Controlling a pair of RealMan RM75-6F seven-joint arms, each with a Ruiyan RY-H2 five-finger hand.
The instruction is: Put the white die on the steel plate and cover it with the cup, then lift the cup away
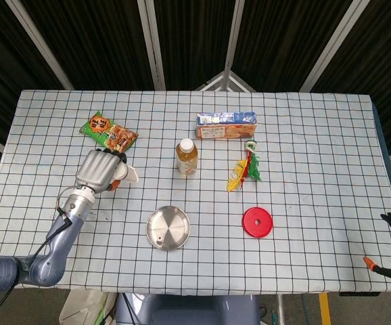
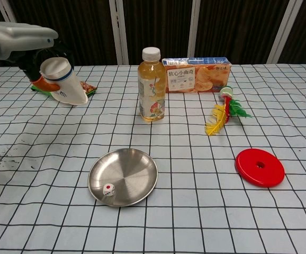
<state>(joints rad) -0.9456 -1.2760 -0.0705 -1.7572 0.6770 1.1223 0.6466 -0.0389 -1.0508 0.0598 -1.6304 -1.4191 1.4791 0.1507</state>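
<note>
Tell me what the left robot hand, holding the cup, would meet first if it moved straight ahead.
Probably the snack bag: the left robot hand points toward it with the cup, though depth is unclear.

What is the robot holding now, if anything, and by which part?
The left hand grips the cup around its base end, mouth tilted outward. The right hand holds nothing visible.

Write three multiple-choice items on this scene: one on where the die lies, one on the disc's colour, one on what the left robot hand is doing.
1. Where is the white die?
A. On the steel plate
B. Beside the bottle
C. Under the cup

2. What colour is the disc?
A. Blue
B. Red
C. Green

3. The left robot hand:
A. hangs empty
B. presses the plate
C. holds the cup

Answers: 1 A, the die sits uncovered near the plate's front edge; 2 B, it is plainly red; 3 C, its fingers wrap the tilted cup, off to the plate's left.
</note>
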